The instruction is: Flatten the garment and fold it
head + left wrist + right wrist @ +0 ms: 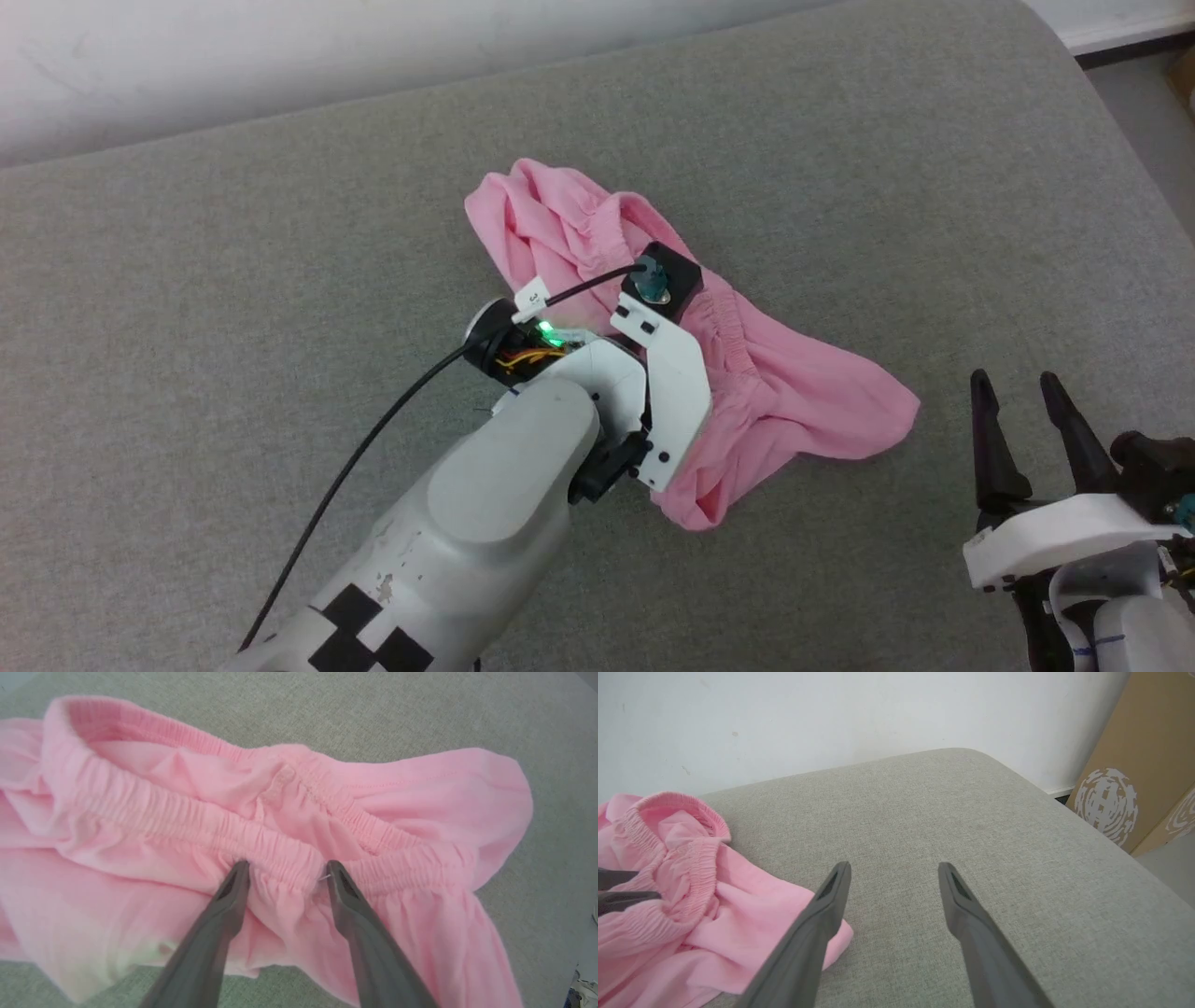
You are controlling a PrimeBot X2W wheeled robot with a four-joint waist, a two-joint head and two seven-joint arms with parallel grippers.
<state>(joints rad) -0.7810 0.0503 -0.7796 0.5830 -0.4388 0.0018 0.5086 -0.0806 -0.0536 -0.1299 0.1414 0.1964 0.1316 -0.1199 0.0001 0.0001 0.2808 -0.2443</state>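
Pink shorts point(794, 392) crumpled; left jaws spread astride waistband point(280, 856); right jaws spread, empty, nearby.

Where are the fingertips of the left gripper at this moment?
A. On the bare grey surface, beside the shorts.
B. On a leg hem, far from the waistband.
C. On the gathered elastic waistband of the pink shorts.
C: in the left wrist view the open left gripper has both fingertips on the gathered waistband of the garment.
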